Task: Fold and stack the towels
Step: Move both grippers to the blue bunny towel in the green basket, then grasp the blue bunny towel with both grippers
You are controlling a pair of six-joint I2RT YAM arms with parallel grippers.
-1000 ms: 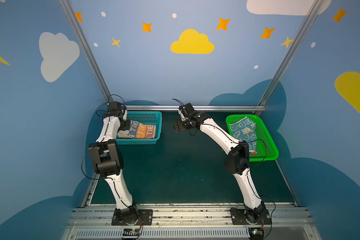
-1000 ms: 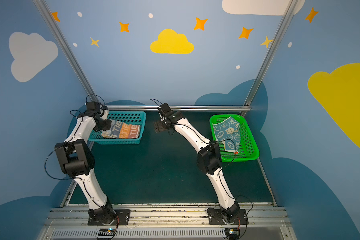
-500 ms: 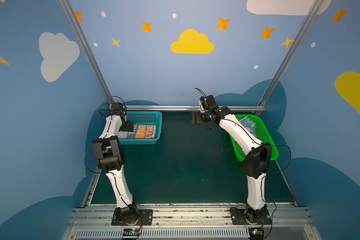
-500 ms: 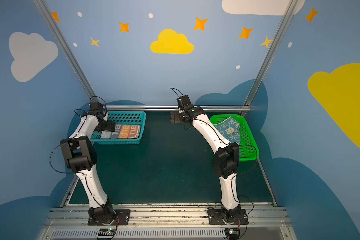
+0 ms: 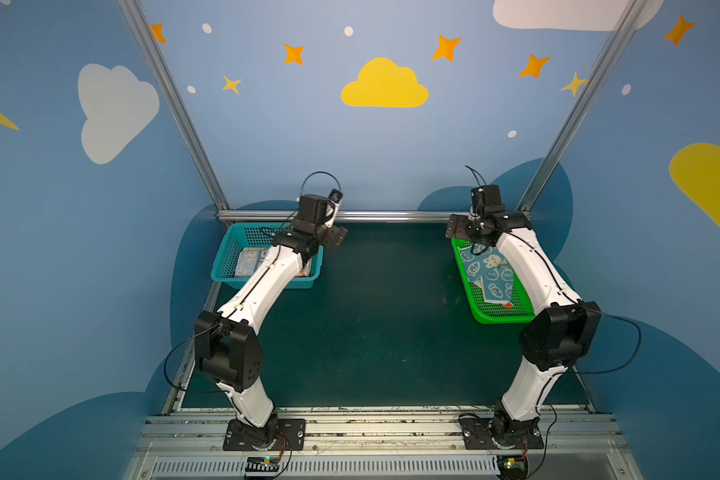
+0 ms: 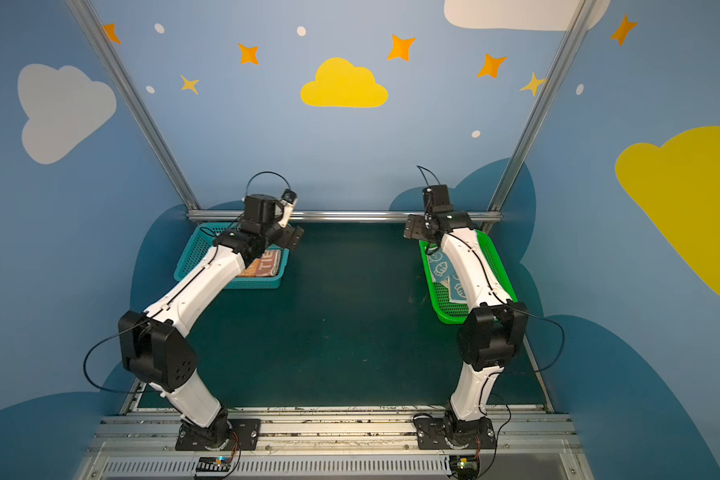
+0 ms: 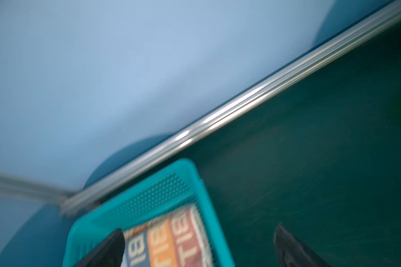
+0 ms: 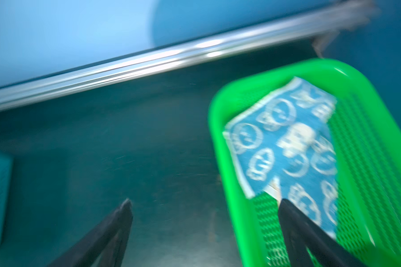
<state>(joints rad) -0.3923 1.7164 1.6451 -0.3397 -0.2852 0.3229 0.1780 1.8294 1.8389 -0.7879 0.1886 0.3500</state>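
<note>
Towels: two in view, each in its own basket, well apart across the table.

1. Table [image 5: 383, 324]: dark green surface, filling the lower middle of both top views, with an aluminium rail [image 5: 391, 215] along its back edge.
2. Green basket [image 5: 499, 319]: perforated, at right of centre.
3. Teal basket [image 5: 275, 283]: perforated, at left of centre, close to the rail.
4. Blue-cream towel [image 5: 489, 270]: rabbit print, rumpled, lying askew inside the green basket.
5. Striped towel [image 6: 265, 266]: blue and orange bands with large letters, lying flat inside the teal basket, partly hidden by the left arm.
6. Right gripper [image 8: 205, 203]: jaws spread wide and empty. One finger is over the table and the other over the green basket.
7. Left gripper [image 7: 198, 233]: jaws spread wide and empty. One finger is over the striped towel and the other over the table.
</note>
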